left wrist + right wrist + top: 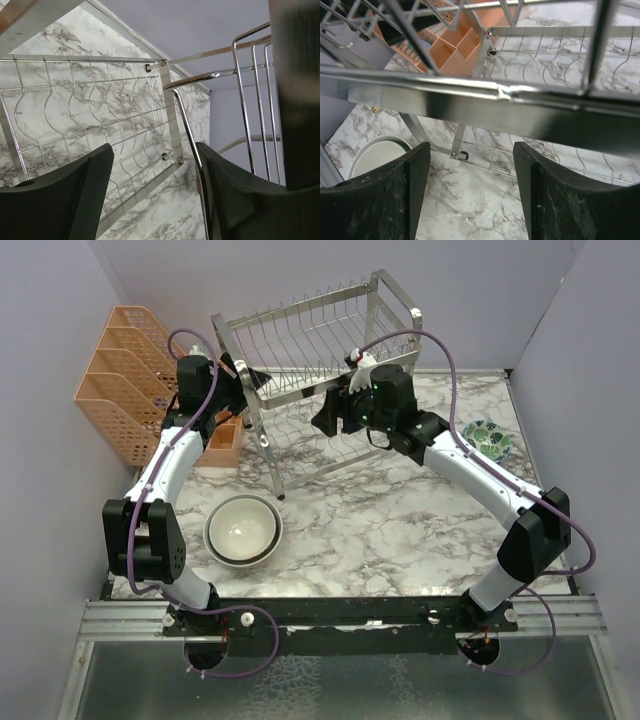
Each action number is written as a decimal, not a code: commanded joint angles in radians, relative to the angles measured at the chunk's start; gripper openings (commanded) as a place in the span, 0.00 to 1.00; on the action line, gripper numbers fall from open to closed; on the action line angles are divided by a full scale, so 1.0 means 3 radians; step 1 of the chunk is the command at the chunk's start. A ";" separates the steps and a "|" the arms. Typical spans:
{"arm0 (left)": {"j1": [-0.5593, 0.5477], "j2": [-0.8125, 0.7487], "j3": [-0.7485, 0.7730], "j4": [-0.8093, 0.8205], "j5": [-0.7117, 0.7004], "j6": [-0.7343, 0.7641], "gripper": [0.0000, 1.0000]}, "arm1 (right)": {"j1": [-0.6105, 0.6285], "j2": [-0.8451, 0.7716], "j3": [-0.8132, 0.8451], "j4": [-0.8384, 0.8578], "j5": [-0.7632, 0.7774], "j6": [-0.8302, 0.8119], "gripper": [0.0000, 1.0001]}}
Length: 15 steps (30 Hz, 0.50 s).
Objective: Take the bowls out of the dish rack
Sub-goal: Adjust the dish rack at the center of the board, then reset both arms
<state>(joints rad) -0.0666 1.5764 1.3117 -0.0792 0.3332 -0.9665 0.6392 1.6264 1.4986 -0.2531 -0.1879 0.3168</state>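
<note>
Left arm [165, 465] stretched toward 11 o'clock; left gripper [155, 155] jaws spread astride a rack tube [186, 125], contact unclear. Right arm [480, 475] bent toward 12; right gripper [472, 150] jaws spread. Silver two-tier wire dish rack [310, 330]: 12 o'clock, long axis 9-to-3. Nested cream round bowls [242, 528]: 7 o'clock.

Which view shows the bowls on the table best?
Top external: the bowls show whole, nested on the table. Right wrist catches only part of the bowls, lower left. Left wrist shows none, only the rack.
</note>
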 commanded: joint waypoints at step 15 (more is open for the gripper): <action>0.0043 0.0239 -0.0243 -0.1088 -0.0211 0.0837 0.64 | -0.0024 -0.0191 -0.0013 0.0190 0.0103 0.0002 0.67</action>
<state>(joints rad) -0.0666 1.5764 1.3079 -0.0704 0.3355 -0.9752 0.6392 1.6207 1.4704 -0.2554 -0.1413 0.3096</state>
